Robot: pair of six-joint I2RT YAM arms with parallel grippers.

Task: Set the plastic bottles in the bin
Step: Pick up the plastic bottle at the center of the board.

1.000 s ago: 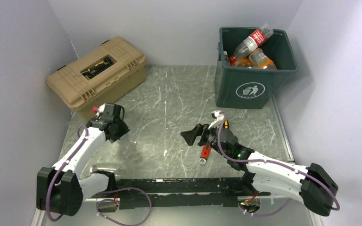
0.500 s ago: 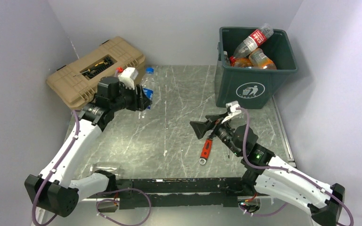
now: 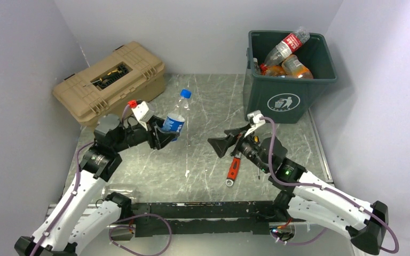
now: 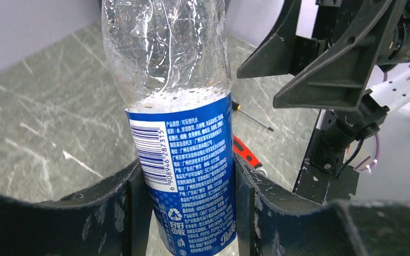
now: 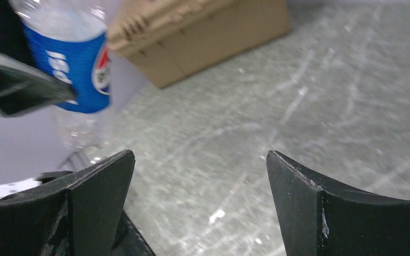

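1. Your L gripper (image 3: 165,133) is clamped on a clear bottle (image 4: 184,154) w/ blue label, cap end up, a bit tilted.
2. Your R gripper (image 5: 200,197) stands wide apart, facing that bottle, near it.
3. The bin (image 3: 285,98) is at far right; other bottles (image 3: 285,50) lie inside.

Your top camera looks down from high above the near edge and takes in the whole table (image 3: 203,106). Your left wrist camera sits very close to the blue-label bottle (image 4: 192,160). Your right wrist camera looks low across the table. It shows that same bottle at upper left and the tan toolbox (image 5: 203,37) along the top.
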